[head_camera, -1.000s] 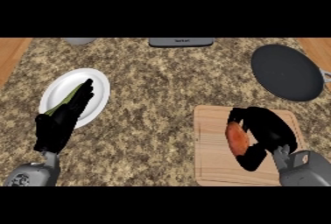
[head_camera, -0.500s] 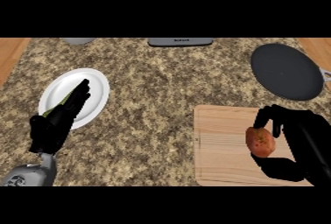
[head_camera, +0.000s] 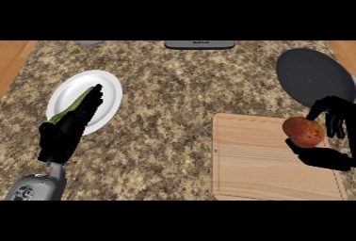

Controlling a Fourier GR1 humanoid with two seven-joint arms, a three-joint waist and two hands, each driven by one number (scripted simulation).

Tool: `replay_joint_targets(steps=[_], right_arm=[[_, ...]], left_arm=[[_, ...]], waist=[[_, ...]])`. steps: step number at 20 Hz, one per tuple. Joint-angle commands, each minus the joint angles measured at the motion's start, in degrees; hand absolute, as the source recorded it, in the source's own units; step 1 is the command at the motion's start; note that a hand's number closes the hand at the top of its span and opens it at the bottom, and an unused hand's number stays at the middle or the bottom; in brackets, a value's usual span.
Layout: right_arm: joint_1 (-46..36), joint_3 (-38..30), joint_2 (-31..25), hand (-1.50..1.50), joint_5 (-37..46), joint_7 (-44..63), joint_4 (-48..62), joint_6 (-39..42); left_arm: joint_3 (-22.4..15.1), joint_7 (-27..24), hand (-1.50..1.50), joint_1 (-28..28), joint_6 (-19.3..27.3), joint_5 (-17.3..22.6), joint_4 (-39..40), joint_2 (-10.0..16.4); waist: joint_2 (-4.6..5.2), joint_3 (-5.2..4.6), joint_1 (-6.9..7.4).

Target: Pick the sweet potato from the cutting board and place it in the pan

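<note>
The right hand [head_camera: 321, 158] had its fingers and thumb curled round the sweet potato [head_camera: 303, 132], fingers over the top at 1 o'clock and thumb beneath at 5 o'clock. The reddish-brown root showed between them over the right edge of the cutting board [head_camera: 264, 164]. I could not tell for certain whether it sat clear of the wood, though it looked raised.

What mattered next was the line to the pan [head_camera: 313, 75]. That dark round dish lay almost straight at 12 o'clock from the sweet potato, near it, with its lower rim just past the board's far edge. The root looked stubby. Its longer axis seemed to run roughly from 10 o'clock to 4 o'clock, though the fingers hid too much to be sure. To my eye, a short carry away from the robot would have put it over the pan.

The left hand [head_camera: 66, 132] rested open, fingers straight and pointing toward 1 o'clock, over a white plate [head_camera: 104, 87] well apart at 9 o'clock. A green vegetable lay along it, and the right hand was plainly the nearer one.
</note>
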Motion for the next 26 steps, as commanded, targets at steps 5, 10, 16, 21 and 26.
replay_joint_targets(steps=[5, 10, 16, 21, 26], right_arm=[[-8.7, -8.3, 3.2, 1.5, -4.7, -16.7, 24.2, -2.0], [-17.6, -10.5, 4.4, 1.5, 1.1, -22.7, 43.2, -9.0], [-29.6, -17.8, 1.2, 1.5, -2.2, -36.2, 66.3, -10.7], [-34.8, -21.1, -0.5, 1.5, -2.3, -47.8, 82.5, -13.4], [-40.0, -22.8, -0.3, 1.5, -1.3, -52.3, 92.6, -17.4]], left_arm=[[0.4, 0.4, 0.0, -4.8, 0.1, -2.0, 3.6, -2.1], [0.7, 3.0, 0.0, -0.7, -2.1, -0.2, -3.2, -0.5], [-0.6, 5.7, 0.0, -2.8, -1.5, -1.4, -4.2, -2.2], [-0.2, 5.6, 0.0, -2.0, -2.3, -0.9, -4.3, -2.7], [1.0, 4.0, 0.0, -3.0, -3.4, -0.4, -3.2, -2.1]], waist=[[0.22, -0.02, 0.44], [0.35, 0.04, 1.78], [0.55, 0.11, 2.34], [0.68, 0.12, 2.42], [1.11, 0.19, 3.36]])
